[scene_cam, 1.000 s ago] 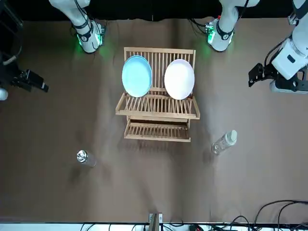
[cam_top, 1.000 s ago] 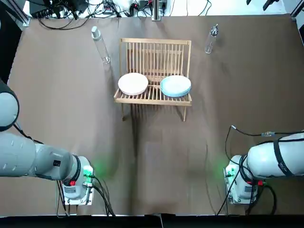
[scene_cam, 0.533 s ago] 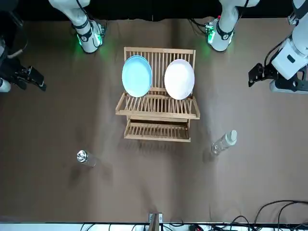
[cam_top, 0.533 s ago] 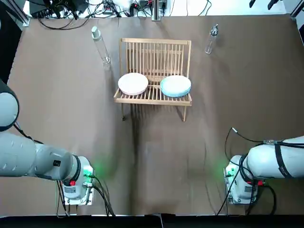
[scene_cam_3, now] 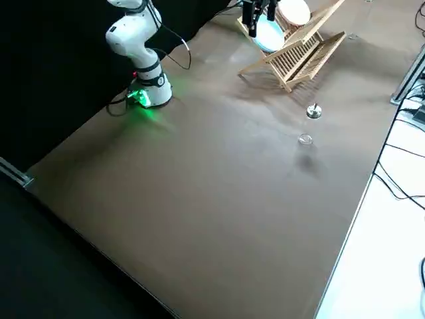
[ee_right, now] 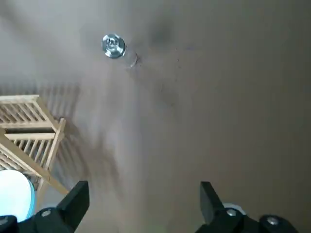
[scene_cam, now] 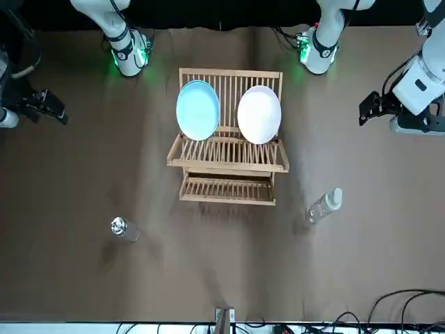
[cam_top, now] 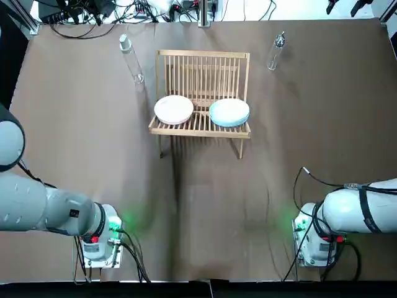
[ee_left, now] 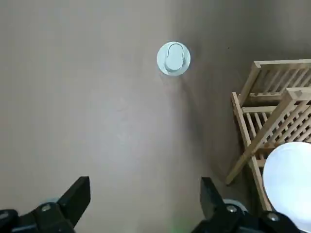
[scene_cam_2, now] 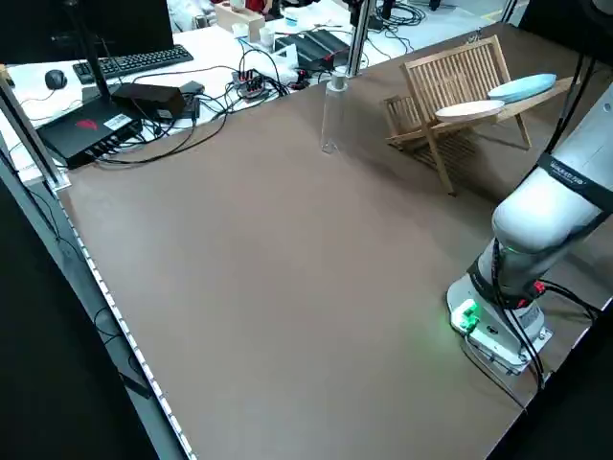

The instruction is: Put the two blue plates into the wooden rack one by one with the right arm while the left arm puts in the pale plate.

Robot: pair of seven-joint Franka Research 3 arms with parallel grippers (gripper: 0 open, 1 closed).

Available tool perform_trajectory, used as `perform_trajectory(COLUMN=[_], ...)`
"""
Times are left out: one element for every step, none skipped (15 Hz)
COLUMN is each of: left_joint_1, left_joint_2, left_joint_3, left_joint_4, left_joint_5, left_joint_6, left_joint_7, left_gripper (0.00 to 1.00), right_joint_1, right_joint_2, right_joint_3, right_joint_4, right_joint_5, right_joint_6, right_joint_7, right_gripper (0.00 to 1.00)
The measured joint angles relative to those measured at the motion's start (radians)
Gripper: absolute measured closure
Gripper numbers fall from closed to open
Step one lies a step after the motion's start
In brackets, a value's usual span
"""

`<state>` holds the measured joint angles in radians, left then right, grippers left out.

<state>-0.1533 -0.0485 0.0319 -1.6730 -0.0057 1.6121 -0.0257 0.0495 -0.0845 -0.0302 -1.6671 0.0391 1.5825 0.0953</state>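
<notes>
The wooden rack stands mid-table toward the far side. In it lean a pale plate on the robot's left and a blue plate on the right. I cannot tell whether a second blue plate sits behind that one. My right gripper hangs open and empty high off the table's right side, far from the rack. My left gripper hovers open and empty at the left side. The left wrist view shows the pale plate. The right wrist view catches the blue plate.
A clear bottle with a white cap stands left of the rack, also in the left wrist view. A metal-capped bottle stands to the right. Cables and electronics lie beyond the table's far edge.
The right gripper has drifted a little back toward the robot's side. The left gripper, rack and plates have not moved.
</notes>
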Motion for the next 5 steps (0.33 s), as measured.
perform_trajectory(left_joint_1=[0.000, 0.000, 0.000, 0.000, 0.000], left_joint_2=[0.000, 0.000, 0.000, 0.000, 0.000], left_joint_3=[0.000, 0.000, 0.000, 0.000, 0.000], left_joint_4=[0.000, 0.000, 0.000, 0.000, 0.000], left_joint_5=[0.000, 0.000, 0.001, 0.002, 0.002], left_joint_6=[0.000, 0.000, 0.000, 0.003, 0.007], left_joint_7=[0.000, 0.000, 0.000, 0.000, 0.000], left_gripper=[0.00, 0.00, 0.00, 0.00, 0.00], right_joint_1=[0.000, 0.000, 0.000, -0.001, -0.002], right_joint_2=[0.000, 0.000, 0.000, 0.000, 0.000], right_joint_3=[0.000, 0.000, -0.001, -0.001, -0.002], right_joint_4=[0.000, 0.000, 0.000, 0.000, 0.000], right_joint_5=[0.000, 0.000, 0.000, 0.000, 0.000], right_joint_6=[0.000, 0.000, 0.000, 0.005, 0.021], right_joint_7=[0.000, 0.000, 0.000, 0.000, 0.000], right_gripper=[0.00, 0.00, 0.00, 0.00, 0.00])
